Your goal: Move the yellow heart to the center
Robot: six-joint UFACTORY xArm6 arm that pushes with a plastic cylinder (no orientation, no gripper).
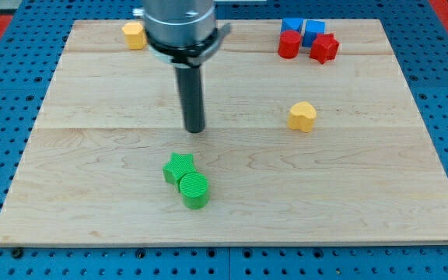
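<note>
The yellow heart (302,116) lies on the wooden board (364,187), right of the board's middle. My tip (195,129) rests near the middle of the board, well to the left of the yellow heart and apart from it. It stands above the green star (178,166) in the view, not touching any block.
A green cylinder (194,190) touches the green star at its lower right. A yellow hexagon block (134,35) sits at the top left. At the top right cluster two blue blocks (314,31) (291,26), a red cylinder (288,44) and a red star (324,48).
</note>
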